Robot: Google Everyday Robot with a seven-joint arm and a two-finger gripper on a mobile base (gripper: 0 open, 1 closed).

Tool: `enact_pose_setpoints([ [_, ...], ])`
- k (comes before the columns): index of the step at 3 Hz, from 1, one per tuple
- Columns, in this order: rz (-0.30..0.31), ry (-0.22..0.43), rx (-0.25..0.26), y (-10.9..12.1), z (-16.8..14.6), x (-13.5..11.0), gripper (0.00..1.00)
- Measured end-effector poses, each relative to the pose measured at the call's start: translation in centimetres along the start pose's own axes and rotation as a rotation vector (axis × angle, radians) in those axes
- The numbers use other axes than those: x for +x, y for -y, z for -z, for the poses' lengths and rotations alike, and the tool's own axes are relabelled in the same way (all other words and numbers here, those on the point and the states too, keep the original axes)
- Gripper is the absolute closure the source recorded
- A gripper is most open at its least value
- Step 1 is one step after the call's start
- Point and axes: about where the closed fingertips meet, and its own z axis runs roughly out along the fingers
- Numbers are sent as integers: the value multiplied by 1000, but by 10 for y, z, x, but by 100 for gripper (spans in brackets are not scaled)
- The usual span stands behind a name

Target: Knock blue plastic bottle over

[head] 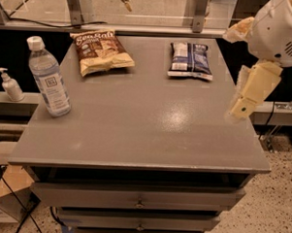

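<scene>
The blue plastic bottle stands upright at the left edge of the grey table. It is clear and bluish, with a white cap and a white label bearing a small dark square logo. My gripper hangs down, cream-coloured, from the white arm at the right edge of the table. It is above the surface and far to the right of the bottle, and touches nothing.
A tan Sea Salt chip bag lies at the back left and a dark blue snack bag at the back right. A small white pump dispenser stands on a ledge left of the table. Drawers are below the tabletop.
</scene>
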Motion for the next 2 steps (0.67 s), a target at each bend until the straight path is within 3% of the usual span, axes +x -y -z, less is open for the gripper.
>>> enact_pose_setpoints([
  [1,3,78,-8,6,-14,-22,0],
  [2,43,212,-53,8,-40,-66,0],
])
